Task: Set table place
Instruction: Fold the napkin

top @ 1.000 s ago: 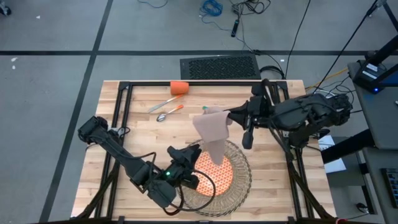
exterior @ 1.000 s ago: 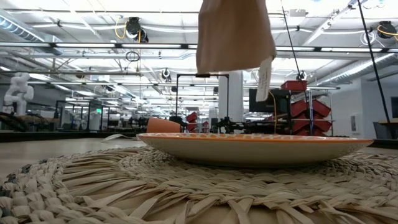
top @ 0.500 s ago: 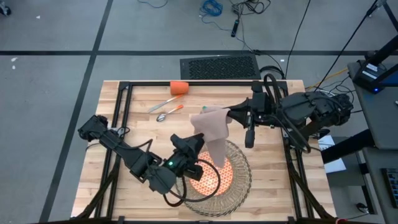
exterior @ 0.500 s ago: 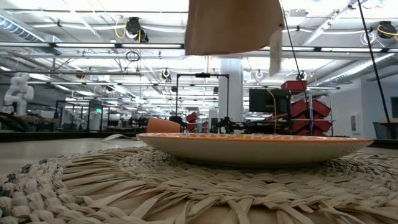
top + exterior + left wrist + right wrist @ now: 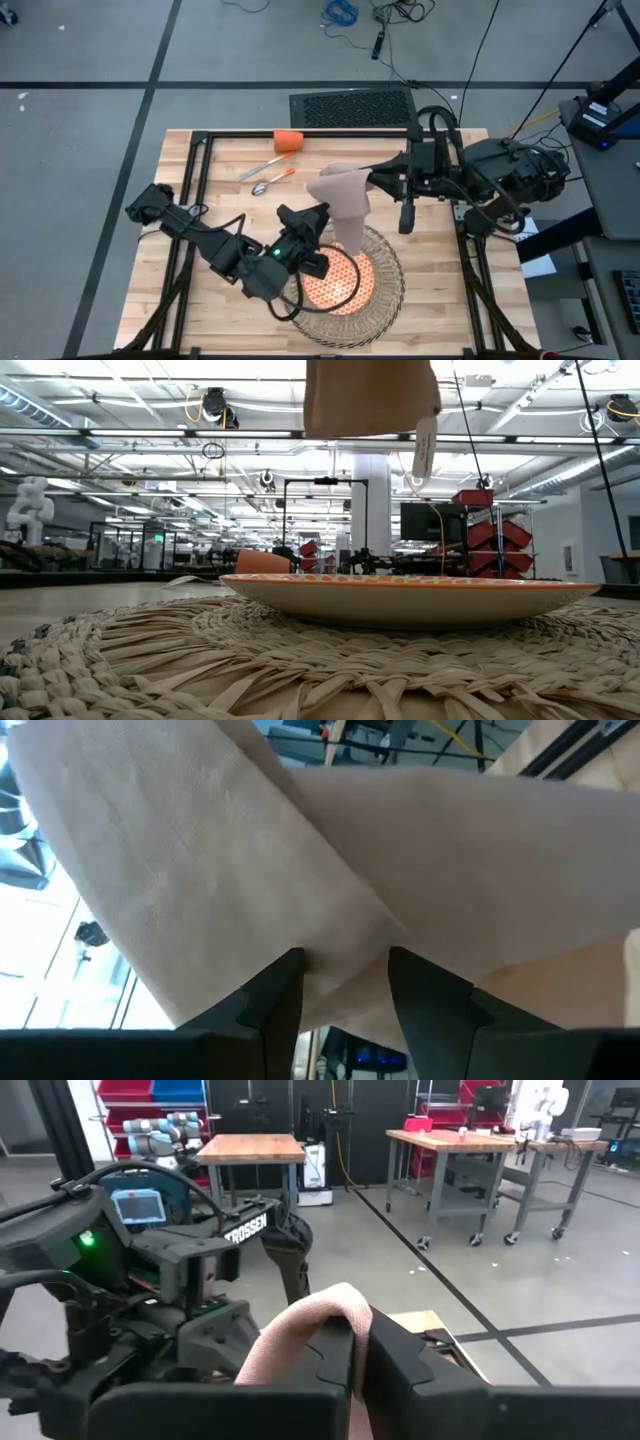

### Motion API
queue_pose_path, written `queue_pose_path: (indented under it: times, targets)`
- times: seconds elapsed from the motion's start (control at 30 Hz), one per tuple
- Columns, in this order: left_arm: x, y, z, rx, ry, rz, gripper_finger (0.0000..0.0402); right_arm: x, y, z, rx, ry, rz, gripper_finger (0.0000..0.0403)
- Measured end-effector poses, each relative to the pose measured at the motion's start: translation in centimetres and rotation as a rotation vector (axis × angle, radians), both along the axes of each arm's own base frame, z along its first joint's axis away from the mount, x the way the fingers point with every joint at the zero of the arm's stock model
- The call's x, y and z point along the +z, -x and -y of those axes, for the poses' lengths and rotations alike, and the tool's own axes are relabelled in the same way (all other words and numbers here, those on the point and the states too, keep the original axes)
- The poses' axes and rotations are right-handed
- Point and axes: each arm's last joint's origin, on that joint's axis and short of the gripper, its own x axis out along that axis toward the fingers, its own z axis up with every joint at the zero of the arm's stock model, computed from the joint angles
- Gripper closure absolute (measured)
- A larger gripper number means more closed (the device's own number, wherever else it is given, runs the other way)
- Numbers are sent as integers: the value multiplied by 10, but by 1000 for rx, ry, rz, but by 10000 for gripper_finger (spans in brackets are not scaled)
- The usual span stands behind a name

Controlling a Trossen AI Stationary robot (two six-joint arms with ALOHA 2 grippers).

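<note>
A beige napkin point(image 5: 343, 208) hangs in the air over the far edge of the orange-patterned plate point(image 5: 338, 288), which lies on the round wicker placemat point(image 5: 388, 290). My right gripper point(image 5: 372, 183) is shut on the napkin's top. My left gripper point(image 5: 318, 214) is open, on the left side of the hanging napkin at its lower half. In the left wrist view the cloth point(image 5: 200, 850) fills the picture and a fold runs down between the two fingers point(image 5: 275, 985). In the low view the napkin's lower edge point(image 5: 370, 405) and its white tag point(image 5: 424, 445) hang well above the plate point(image 5: 410, 595). My right gripper pinches a bunched fold at the napkin's top point(image 5: 318, 1318) between its two shut fingers, coming level from the table's right side. The cloth curls over the fingertips and hangs slack below, clear of the plate. My left gripper: I cannot tell whether its open fingers touch the cloth between them.
An orange cup point(image 5: 288, 141) lies on its side near the far edge, with an orange-handled spoon point(image 5: 273, 181) and a knife point(image 5: 262, 166) just in front of it. The fork is hidden. Bare table point(image 5: 440, 290) lies to the right of the placemat.
My left gripper has risen from beside the plate and gone toward the far edge, up to the hanging napkin, staying open. My right gripper has lifted the napkin a little; its lower edge hangs higher above the plate than before.
</note>
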Motion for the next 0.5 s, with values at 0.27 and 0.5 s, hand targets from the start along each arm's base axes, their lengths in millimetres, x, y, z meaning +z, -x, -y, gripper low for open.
queue_pose_path:
  times: [0.27,0.5]
  targets:
    - [1,-1,-3,15,3,10,270,-1,-1,-2,21,-2,-7,403]
    - [5,-4,-5,18,23,45,292,-10,-10,-6,36,9,-58,403]
